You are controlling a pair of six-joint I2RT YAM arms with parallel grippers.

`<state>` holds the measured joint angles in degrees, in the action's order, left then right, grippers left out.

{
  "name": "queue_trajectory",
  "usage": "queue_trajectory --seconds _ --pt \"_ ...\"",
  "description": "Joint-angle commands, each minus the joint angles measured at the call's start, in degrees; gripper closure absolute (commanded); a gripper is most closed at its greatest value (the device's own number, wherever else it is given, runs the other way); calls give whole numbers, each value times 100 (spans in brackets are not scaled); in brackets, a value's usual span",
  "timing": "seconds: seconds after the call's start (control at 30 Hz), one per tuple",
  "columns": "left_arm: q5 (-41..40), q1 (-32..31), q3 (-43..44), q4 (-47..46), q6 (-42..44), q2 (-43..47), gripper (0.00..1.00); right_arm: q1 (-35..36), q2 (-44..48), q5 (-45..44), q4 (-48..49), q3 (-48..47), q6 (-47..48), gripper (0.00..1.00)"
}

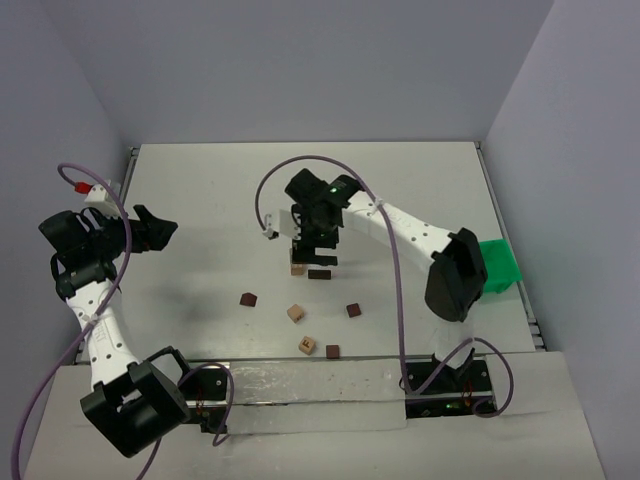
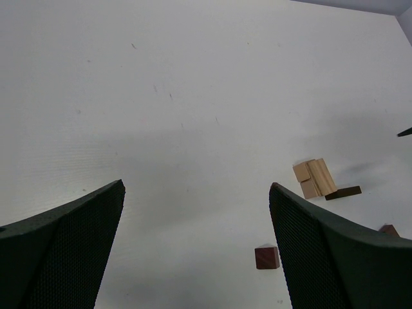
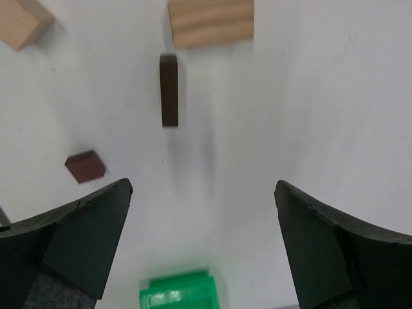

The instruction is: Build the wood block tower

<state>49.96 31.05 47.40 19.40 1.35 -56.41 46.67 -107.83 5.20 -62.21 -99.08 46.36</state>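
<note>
The wood block tower point(image 1: 297, 268) is a short stack of light tan pieces at mid-table; it shows clearly in the left wrist view point(image 2: 313, 178), and its top shows in the right wrist view point(image 3: 211, 22). A dark flat brick point(image 1: 320, 274) lies on the table right beside it point(image 3: 168, 89). My right gripper point(image 1: 316, 256) hangs open just above and behind the stack, nothing between its fingers point(image 3: 203, 185). Far to the left, my left gripper point(image 1: 160, 235) is raised, open and empty point(image 2: 196, 185).
Loose cubes lie nearer the arms: a dark one point(image 1: 248, 299), a tan one point(image 1: 295, 313), a dark one point(image 1: 353, 310), another tan one point(image 1: 307, 345) and a dark one point(image 1: 332, 352). A green bin point(image 1: 500, 266) stands at the table's right edge.
</note>
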Motion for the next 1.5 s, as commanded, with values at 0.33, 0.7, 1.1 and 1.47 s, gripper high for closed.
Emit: queue_trajectory --seconds 0.33,0.7,1.1,1.47 --pt "-2 -90 13 -244 95 152 1 432 2289 2008 618 2111 353 0" --pt "-242 -91 -54 -259 157 307 1 2095 2854 2032 2122 3905 -1609 46" --pt "-388 -99 2 -345 -40 139 1 2312 2415 705 3862 4290 -4250 43" --pt "-691 -107 -30 -350 -47 265 1 2709 1834 310 3860 4051 -4862 31"
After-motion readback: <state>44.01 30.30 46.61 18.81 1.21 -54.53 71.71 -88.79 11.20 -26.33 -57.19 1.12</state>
